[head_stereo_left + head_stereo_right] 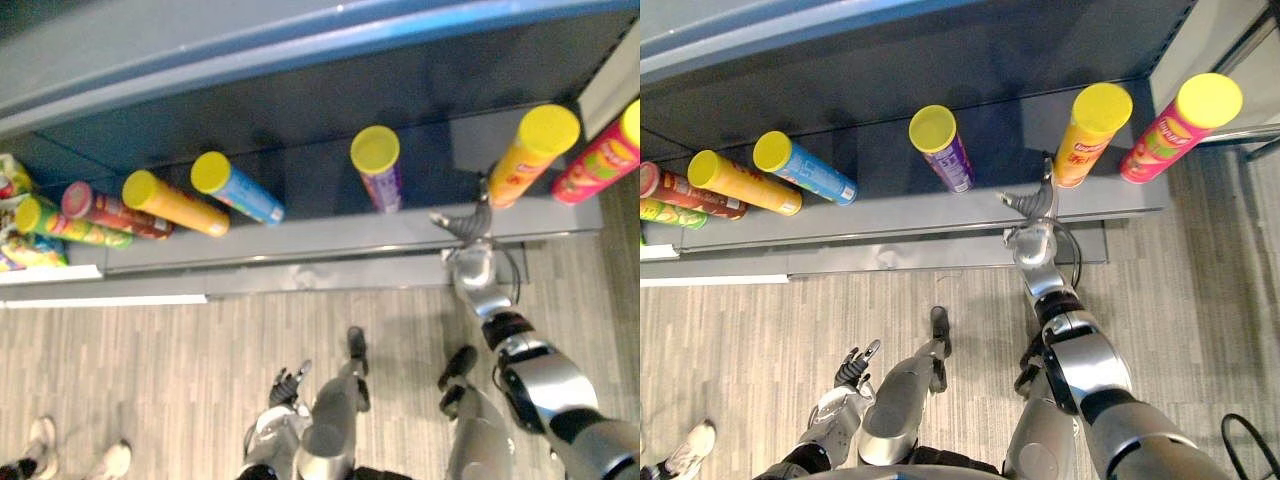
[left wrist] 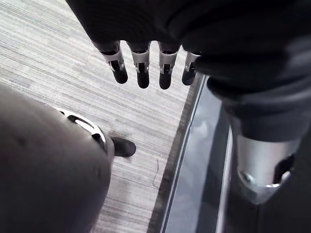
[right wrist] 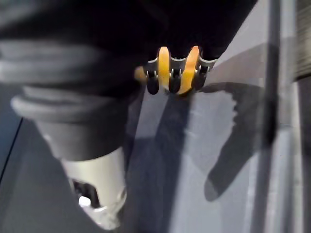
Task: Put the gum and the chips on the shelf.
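Up at the front edge of the dark grey metal shelf (image 1: 890,215), the right hand (image 1: 1032,218), fingers (image 3: 174,77) nearly straight, thumb splayed wide, open and empty. Just past them, the tall orange cardboard chip can with yellow lid (image 1: 1090,140), upright on the shelf between a purple can (image 1: 945,150) and a pink can (image 1: 1175,130) (seen as orange through the finger gaps; contact unclear). Probably posed this loosely so as to leave the can standing free. Low over the striped grey floor (image 1: 740,320), the left hand (image 1: 853,367), fingers slack, empty.
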